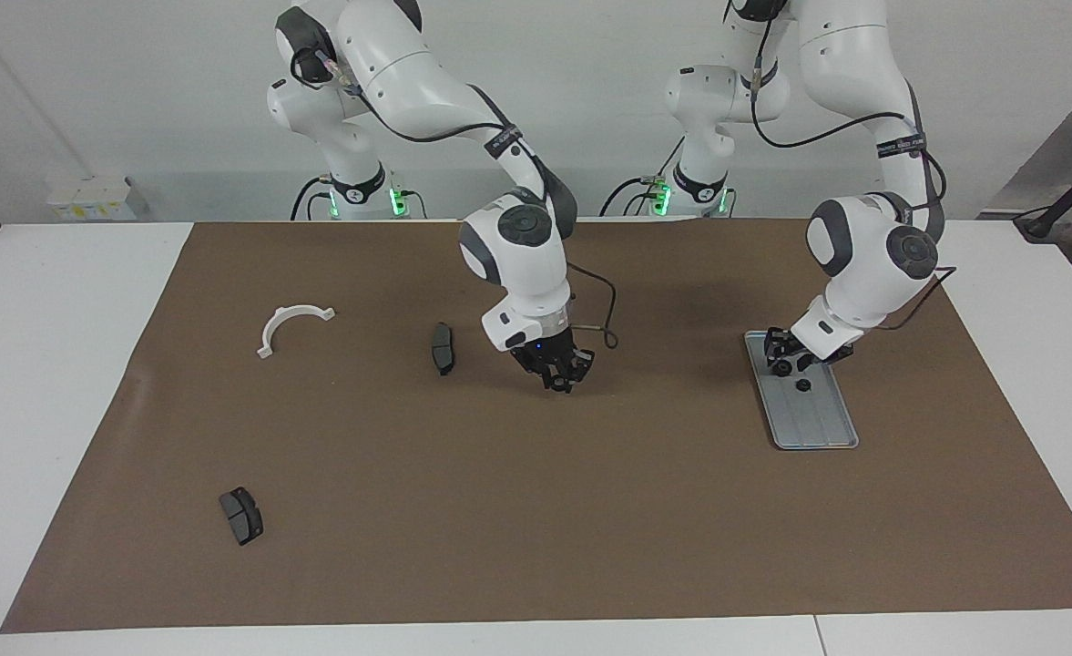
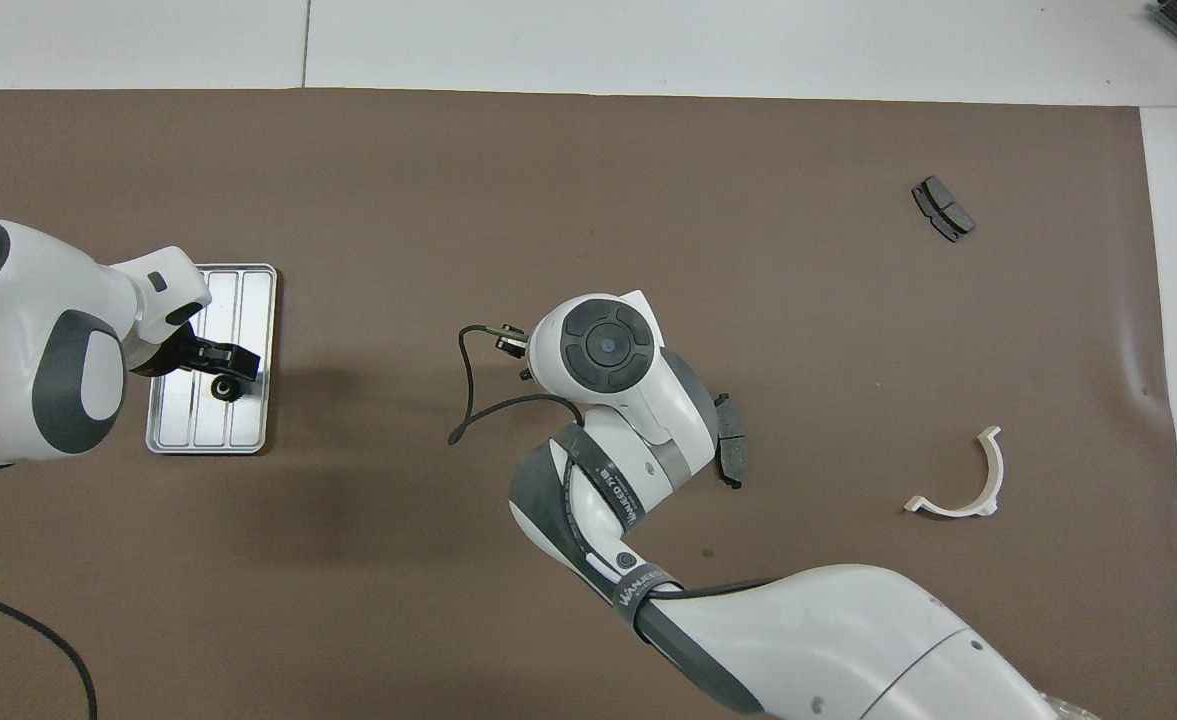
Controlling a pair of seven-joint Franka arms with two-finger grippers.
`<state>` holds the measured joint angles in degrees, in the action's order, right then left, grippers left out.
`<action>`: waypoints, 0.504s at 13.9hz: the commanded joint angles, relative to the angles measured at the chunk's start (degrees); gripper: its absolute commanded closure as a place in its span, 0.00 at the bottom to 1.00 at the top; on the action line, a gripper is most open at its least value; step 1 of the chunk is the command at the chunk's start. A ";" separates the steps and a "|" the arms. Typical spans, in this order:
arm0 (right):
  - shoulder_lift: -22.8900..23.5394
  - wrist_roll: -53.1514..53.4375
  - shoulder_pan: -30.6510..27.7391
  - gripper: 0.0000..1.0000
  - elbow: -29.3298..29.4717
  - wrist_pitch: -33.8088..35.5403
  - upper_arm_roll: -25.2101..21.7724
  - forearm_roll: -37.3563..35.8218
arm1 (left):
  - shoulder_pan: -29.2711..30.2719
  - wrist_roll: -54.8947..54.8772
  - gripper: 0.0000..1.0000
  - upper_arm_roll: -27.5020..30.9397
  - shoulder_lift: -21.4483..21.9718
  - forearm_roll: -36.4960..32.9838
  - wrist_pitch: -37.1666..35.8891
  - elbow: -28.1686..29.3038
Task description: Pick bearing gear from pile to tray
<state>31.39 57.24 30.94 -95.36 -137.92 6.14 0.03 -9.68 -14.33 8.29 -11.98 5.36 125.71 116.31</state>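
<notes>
The left gripper (image 1: pixel 783 357) hangs low over the end of the tray (image 1: pixel 818 428) nearer the robots, its fingers parted and nothing in them. Two small black gears lie free on the tray, just clear of the fingertips. The tray sits on the brown mat (image 1: pixel 590 510) toward the left arm's end of the table. The left arm drops steeply from a high elbow, its wrist tilted toward the middle of the table.

The right gripper (image 1: pixel 561 375) points down over bare mat near the table's middle. Whether it grips anything cannot be told. Its arm stretches well out from its base.

A dark brake pad (image 1: pixel 443 347) lies beside it, toward the right arm's end. A white curved bracket (image 1: pixel 291 325) lies further that way. A second brake pad (image 1: pixel 241 515) lies much farther from the robots. The mat covers most of the white table (image 1: pixel 44 364), under a plain pale wall (image 1: pixel 135 91).
</notes>
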 commanded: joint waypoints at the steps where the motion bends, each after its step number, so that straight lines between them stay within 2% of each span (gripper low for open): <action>1: 0.08 0.50 -0.53 0.00 0.26 -1.12 -0.42 -0.37 | -4.71 9.36 0.00 0.59 0.30 0.35 3.20 -1.60; 3: -0.71 -0.29 -1.75 0.00 0.26 -0.43 -0.51 -1.35 | -9.45 19.73 0.00 0.59 -0.23 0.44 10.47 -1.00; 7: -6.24 -6.94 -6.93 0.00 -1.49 3.00 -0.51 -1.35 | -19.30 38.47 0.00 0.50 -2.25 0.44 24.90 -0.29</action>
<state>28.96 54.50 27.01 -94.69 -136.95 5.09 -0.83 -25.15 18.50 7.92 -13.19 5.43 145.26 115.37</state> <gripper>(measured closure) 0.000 0.000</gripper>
